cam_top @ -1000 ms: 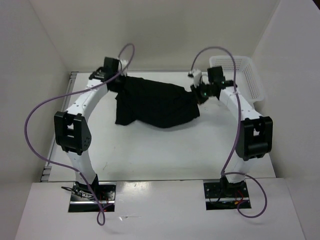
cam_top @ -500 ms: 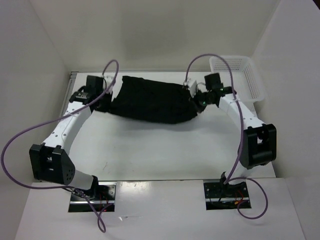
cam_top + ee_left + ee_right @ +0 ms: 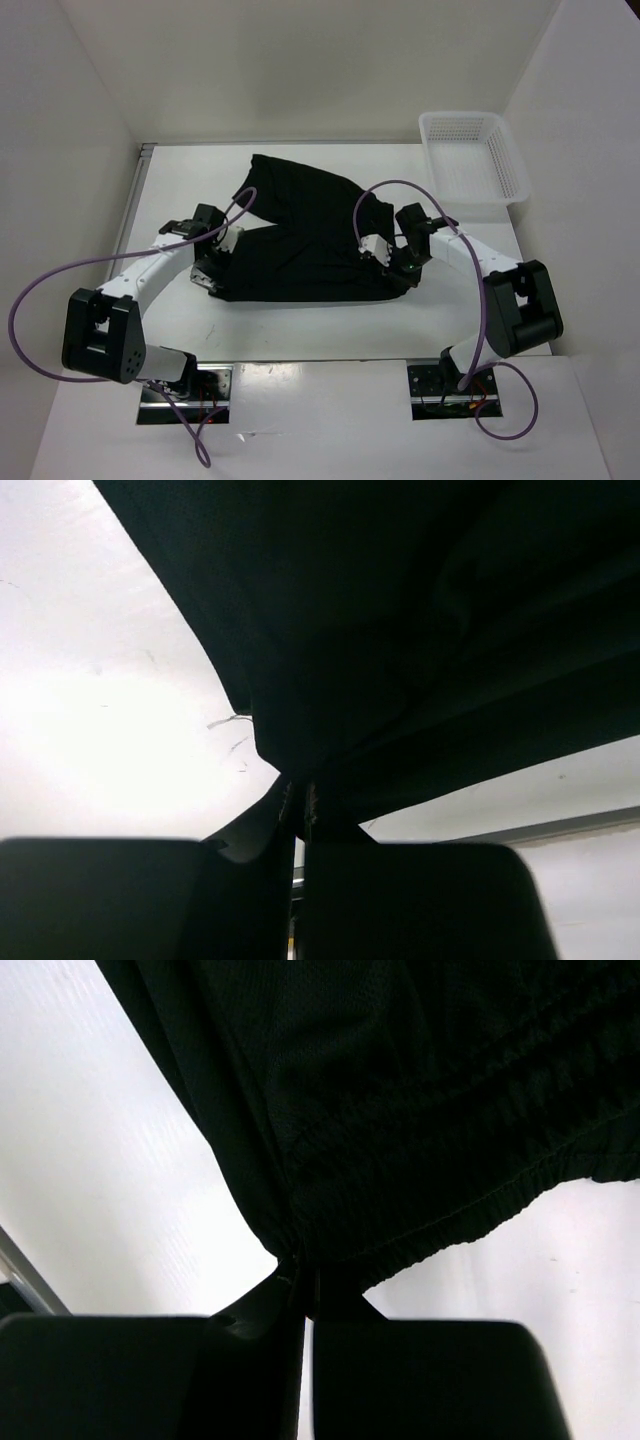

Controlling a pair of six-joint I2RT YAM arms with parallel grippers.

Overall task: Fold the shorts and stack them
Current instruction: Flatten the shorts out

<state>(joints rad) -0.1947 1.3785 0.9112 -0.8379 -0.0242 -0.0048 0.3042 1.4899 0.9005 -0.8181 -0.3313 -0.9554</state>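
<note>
**Shorts [image 3: 305, 250] gripped at both ends, low over the table**

The black shorts are spread across the middle of the table [image 3: 300, 325], a little nearer the arms than the back wall, and both arms are right down on them. The left gripper [image 3: 207, 272] is clenched on the cloth's left end. Its wrist camera shows dark fabric bunched and pinched between the closed fingers. The right gripper [image 3: 397, 268] is clamped the same way on the right end, where a gathered elastic edge runs just past the pinch.

Why a hold at each end? It looks like a way to keep the near edge stretched straight, so the layer lands flat rather than in a heap. The fabric looks doubled along that near edge, though how neatly is hard to tell on black. The white basket [image 3: 470, 150] sits well apart at the far right corner, out of the play.
</note>
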